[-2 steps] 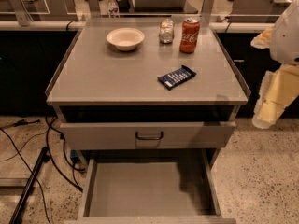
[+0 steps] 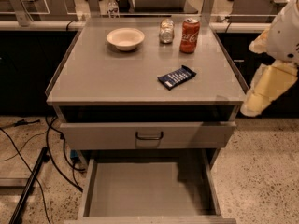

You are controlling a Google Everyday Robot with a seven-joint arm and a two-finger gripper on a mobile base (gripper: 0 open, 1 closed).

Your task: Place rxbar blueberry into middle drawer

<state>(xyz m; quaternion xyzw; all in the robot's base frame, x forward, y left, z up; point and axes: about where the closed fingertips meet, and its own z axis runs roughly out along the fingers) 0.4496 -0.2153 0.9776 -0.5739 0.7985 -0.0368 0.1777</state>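
Observation:
The rxbar blueberry (image 2: 176,77), a dark navy bar with white lettering, lies flat on the grey cabinet top (image 2: 103,78), right of centre. The middle drawer (image 2: 145,190) is pulled out at the bottom, and its plain grey floor holds nothing. Above it sits a grey drawer front with a black handle (image 2: 149,135). My arm hangs off the cabinet's right side. Its cream-coloured gripper (image 2: 261,97) is beside the top's front right corner, apart from the bar and holding nothing that I can see.
A white bowl (image 2: 125,38), a small silvery can (image 2: 166,31) and a red cola can (image 2: 189,35) stand along the back of the top. Black cables (image 2: 51,148) and a dark pole (image 2: 28,185) lie on the speckled floor to the left.
The arm's cream part has edged slightly left toward the cabinet. The bar, the drawers and the other objects have not moved.

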